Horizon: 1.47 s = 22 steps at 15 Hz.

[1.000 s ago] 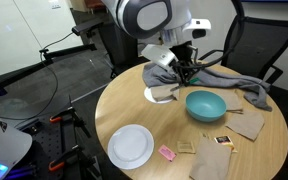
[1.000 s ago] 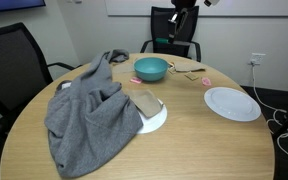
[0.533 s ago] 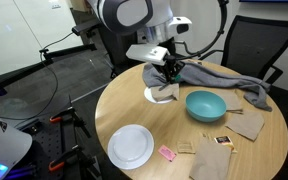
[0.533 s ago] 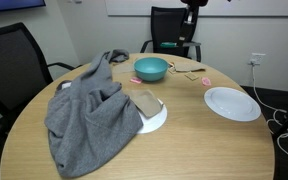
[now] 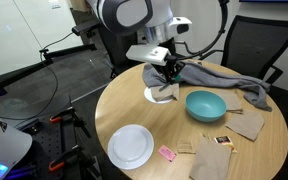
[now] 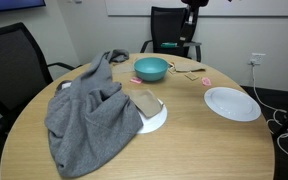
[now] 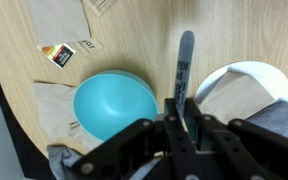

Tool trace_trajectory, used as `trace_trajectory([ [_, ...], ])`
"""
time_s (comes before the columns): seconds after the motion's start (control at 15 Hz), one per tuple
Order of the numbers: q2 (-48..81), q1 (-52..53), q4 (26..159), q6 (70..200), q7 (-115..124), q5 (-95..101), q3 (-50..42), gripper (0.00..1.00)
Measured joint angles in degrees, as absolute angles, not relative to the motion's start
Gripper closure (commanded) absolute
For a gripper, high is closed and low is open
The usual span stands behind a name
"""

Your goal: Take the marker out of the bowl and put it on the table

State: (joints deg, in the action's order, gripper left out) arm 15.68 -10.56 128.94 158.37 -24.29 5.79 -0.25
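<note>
Gripper (image 7: 182, 118) is pinching the marker (image 7: 185, 60) over the table (image 7: 24, 100); released this high, it could bounce into the bowl (image 7: 114, 105).

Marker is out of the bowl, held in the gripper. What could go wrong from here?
1. The marker hangs between the bowl and a small white plate, grey cloth nearby; released here it could land on one of them, not bare table.
2. The gripper pinches it near its middle, well above the table; dropped from there it may roll.

Marker (image 7: 184, 70) in gripper (image 7: 181, 120), beside bowl (image 7: 112, 106)
</note>
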Motion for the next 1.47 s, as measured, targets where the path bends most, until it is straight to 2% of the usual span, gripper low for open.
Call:
trace_trajectory([
  [0.47,15.6,-16.1,129.0,160.7,-45.9,0.0,3.6,0.97],
  [1.0,15.5,-32.3,131.2,158.8,-82.4,-21.5,26.9,0.97],
  [1.2,15.3,-30.9,132.1,154.7,-94.4,-30.5,26.5,0.97],
  [1.47,14.9,-24.2,133.9,150.7,-100.0,-34.5,20.7,0.97],
])
